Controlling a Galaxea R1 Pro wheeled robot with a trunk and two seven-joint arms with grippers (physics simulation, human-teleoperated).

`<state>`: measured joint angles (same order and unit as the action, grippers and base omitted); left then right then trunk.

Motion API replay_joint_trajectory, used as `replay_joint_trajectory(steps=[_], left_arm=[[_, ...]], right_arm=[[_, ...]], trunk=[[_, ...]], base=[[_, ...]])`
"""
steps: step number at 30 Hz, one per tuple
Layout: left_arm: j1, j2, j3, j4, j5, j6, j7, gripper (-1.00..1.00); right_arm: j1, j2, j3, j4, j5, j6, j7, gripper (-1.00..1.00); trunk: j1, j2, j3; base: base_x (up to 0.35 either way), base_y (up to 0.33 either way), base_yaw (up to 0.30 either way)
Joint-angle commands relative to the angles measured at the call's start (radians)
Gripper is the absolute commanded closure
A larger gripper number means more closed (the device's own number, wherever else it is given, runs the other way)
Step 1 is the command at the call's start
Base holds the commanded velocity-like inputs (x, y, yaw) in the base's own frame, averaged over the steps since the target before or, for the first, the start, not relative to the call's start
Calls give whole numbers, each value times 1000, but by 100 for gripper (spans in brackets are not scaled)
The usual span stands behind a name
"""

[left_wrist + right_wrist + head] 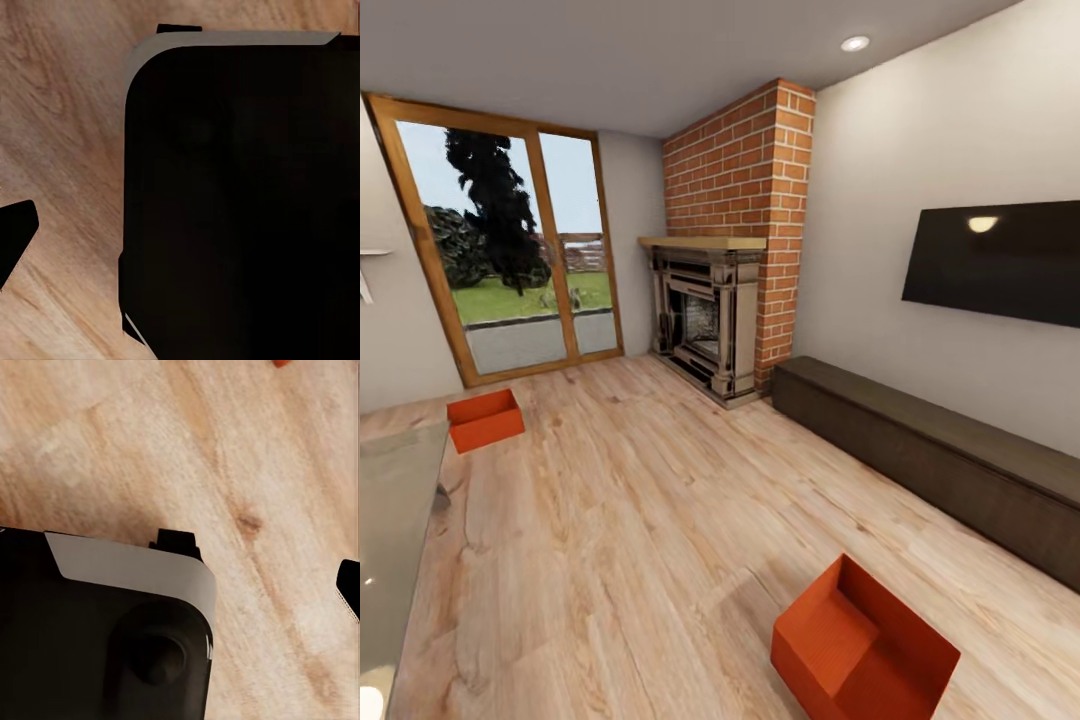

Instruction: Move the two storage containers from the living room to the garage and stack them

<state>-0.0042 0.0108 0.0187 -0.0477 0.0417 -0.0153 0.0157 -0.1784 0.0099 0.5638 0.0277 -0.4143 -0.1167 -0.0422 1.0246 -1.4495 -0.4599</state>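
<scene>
On the wood-plank floor (640,520) of the living room, the far container (484,419) sits at the left of the head view, near the glass door (510,250) and just beyond the corner of a glossy surface (395,540). The brick fireplace (720,320) stands in the far corner, with the long dark cabinet (940,460) under the wall TV (1000,260) to the right. The near container (860,645) lies low and right of centre, open side up, turned corner-on to the robot, its long axis apparently running diagonally away to the right. That places it on the right arm's side, so I judge that arm the nearer one. Both wrist views look down on planks past dark robot bodywork; an orange sliver (280,362) at the right wrist view's edge is probably a container, well apart from that end effector. I cannot tell whether either end effector is released or clenched.
</scene>
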Motion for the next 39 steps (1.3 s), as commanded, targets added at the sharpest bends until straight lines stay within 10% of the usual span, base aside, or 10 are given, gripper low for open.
replay_joint_trajectory(steps=[1, 39], left_arm=[[0, 0, 1, 0, 4, -2, 1, -100], [0, 1, 3, 0, 5, -2, 3, -100]], right_arm=[[-1, 1, 8, 3, -8, -5, -2, -100], [-1, 1, 8, 3, -6, -4, -1, -100]], trunk=[[0, 0, -1], [0, 0, -1]], base=[[243, 0, 0], [156, 0, -97]])
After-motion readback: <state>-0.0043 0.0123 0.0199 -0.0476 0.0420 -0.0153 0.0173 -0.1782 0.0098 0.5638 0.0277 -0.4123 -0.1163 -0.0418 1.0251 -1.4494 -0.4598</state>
